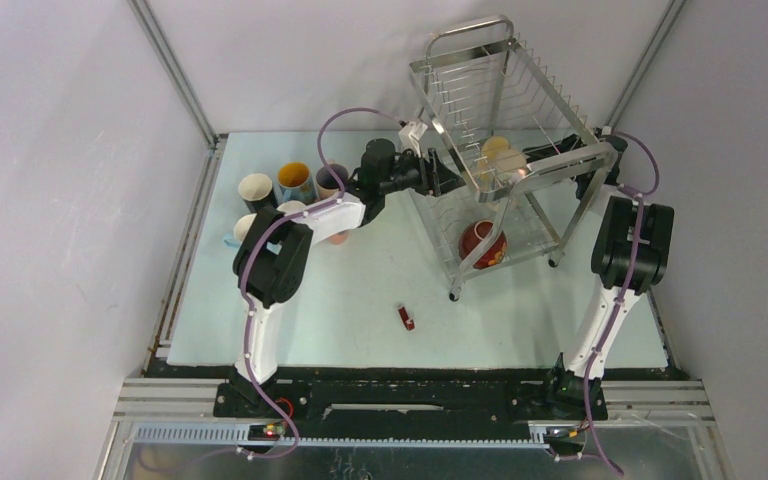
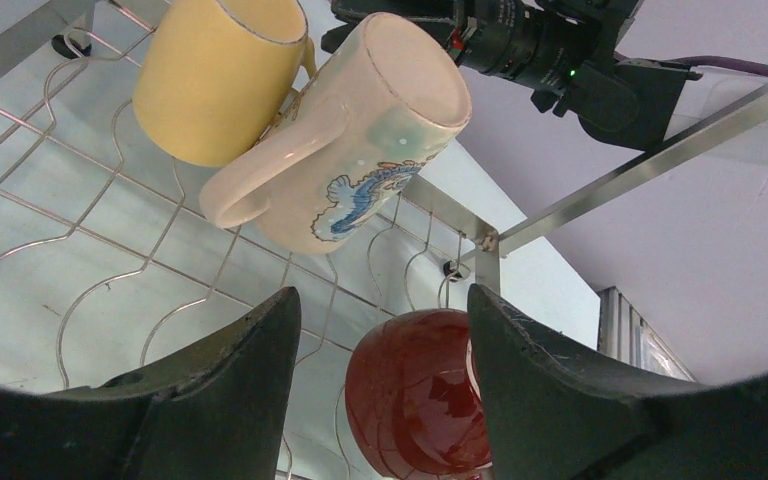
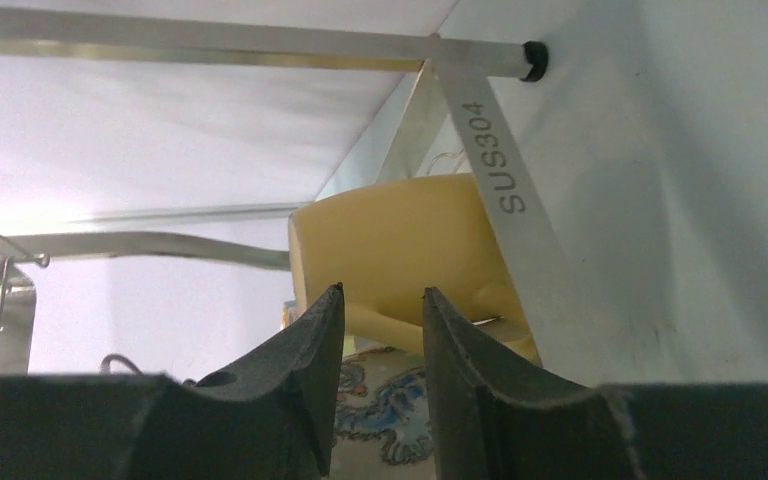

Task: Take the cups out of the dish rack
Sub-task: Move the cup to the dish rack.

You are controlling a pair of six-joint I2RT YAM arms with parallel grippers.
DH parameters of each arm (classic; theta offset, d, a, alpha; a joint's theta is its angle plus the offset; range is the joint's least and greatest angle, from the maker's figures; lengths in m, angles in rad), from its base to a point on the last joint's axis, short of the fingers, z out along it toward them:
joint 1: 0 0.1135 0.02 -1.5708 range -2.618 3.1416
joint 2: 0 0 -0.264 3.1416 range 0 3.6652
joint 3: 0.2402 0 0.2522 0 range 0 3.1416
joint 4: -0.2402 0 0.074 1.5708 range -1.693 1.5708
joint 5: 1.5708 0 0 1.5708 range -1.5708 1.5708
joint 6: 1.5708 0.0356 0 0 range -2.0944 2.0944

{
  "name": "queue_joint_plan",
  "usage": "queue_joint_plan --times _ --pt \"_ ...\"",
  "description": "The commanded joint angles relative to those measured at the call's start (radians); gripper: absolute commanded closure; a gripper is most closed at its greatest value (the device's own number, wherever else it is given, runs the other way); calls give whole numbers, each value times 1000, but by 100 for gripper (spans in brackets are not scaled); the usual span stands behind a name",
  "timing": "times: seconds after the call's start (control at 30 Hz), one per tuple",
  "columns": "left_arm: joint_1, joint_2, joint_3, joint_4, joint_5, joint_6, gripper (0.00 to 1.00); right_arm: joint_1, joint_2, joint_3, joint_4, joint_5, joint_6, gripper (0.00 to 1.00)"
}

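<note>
Lying tipped together on the chrome dish rack [image 1: 550, 95] lower tier, right of centre: yellow mug [image 2: 215, 80], blue-patterned cream mug [image 2: 380, 130]. Left fingers [image 2: 282, 325] gaping wide, holding nothing. Right fingers [image 3: 325, 325] standing narrowly parted astride the yellow handle, contact unclear.

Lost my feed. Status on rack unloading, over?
Left gripper open, empty. Right gripper open at yellow mug's handle. Cream mug, red mug also in dish rack. Rack strut close by right fingers.

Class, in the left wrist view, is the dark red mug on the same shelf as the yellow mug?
Yes, the dark red mug lies on the wire shelf holding the yellow mug.
</note>
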Motion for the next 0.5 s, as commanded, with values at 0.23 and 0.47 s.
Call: queue_joint_plan --times 0.23,0.47 --pt "6 -3 58 -1 14 39 31 12 -42 -85 58 -101 -26 59" --pt "6 -2 61 -11 6 46 30 21 -83 -100 -26 -115 -119 59"
